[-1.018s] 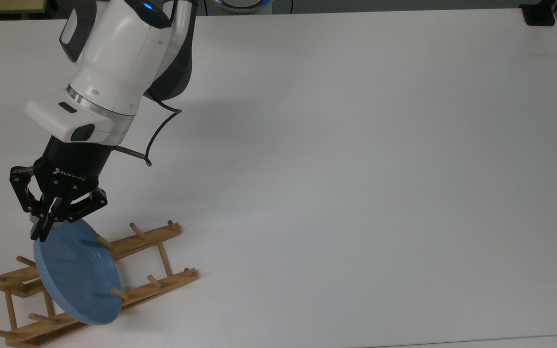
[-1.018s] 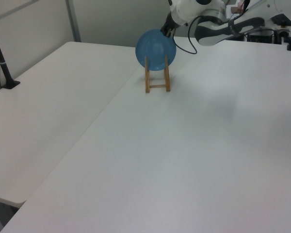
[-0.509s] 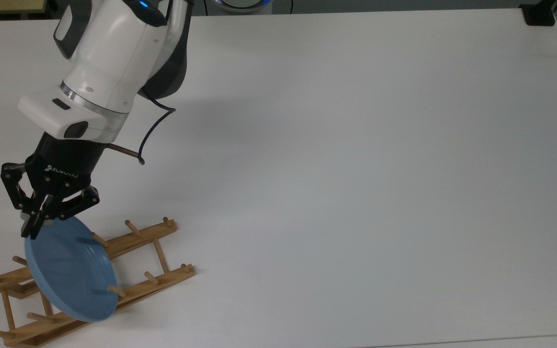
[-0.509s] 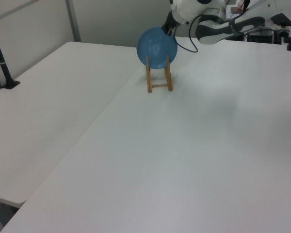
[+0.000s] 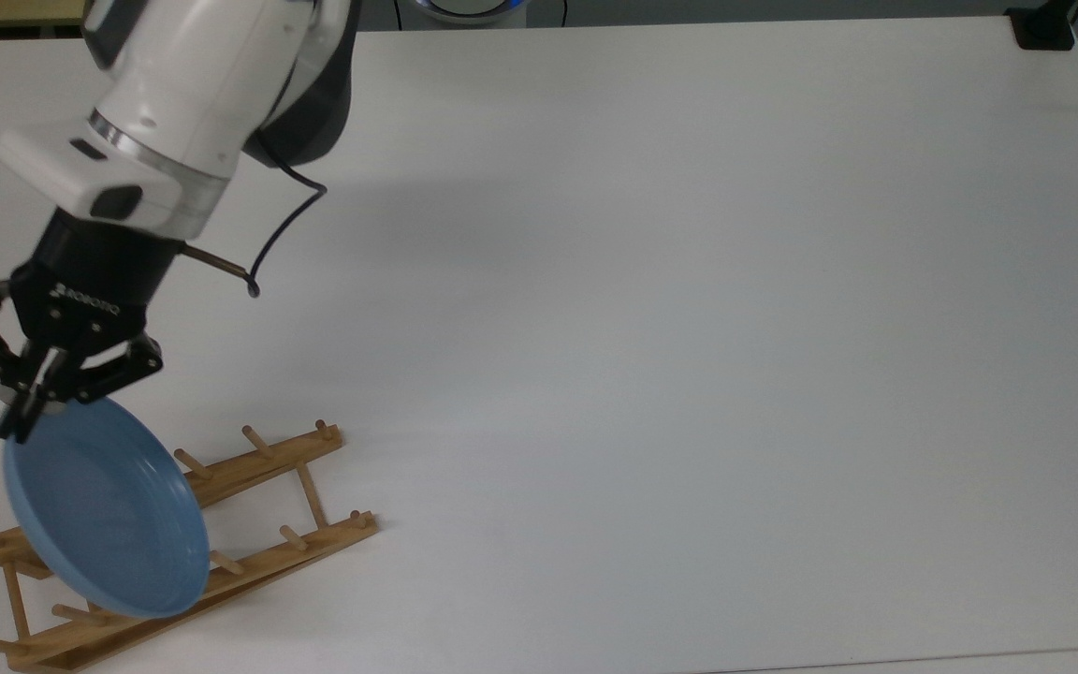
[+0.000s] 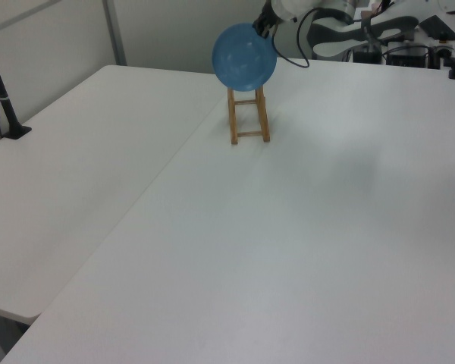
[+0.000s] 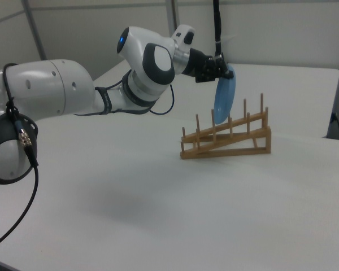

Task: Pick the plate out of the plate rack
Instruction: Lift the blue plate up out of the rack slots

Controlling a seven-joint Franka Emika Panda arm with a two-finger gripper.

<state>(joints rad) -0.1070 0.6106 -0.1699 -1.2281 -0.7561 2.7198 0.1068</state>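
- The end effector (image 5: 22,404) is seen closed on the upper rim of the plate (image 5: 101,510), its fingers pinching the edge; nothing else is held.
- In the top view the plate hangs below the end effector, and its lower edge overlaps the plate rack (image 5: 249,477) near the rack's end at the top view's left.
- In the right view the plate (image 7: 224,94) is held nearly on edge, its flat faces turned along the rack's length, with its bottom edge well below the tallest peg tops of the plate rack (image 7: 226,137); it has not fully cleared the pegs.
- In the left view the plate (image 6: 244,57) is seen face-on above the plate rack (image 6: 247,115), with the end effector (image 6: 265,25) at its upper edge on the left view's right.
- The coming move is judged to turn on this: the plate lies straight below the grip and directly over the rack, so a lift away from the pegs is called for before any sideways travel.
- The arm reaches over the counter (image 5: 689,328) toward the rack, with the wrist angled down and outward; in the right view the forearm runs almost level toward the plate's rim.
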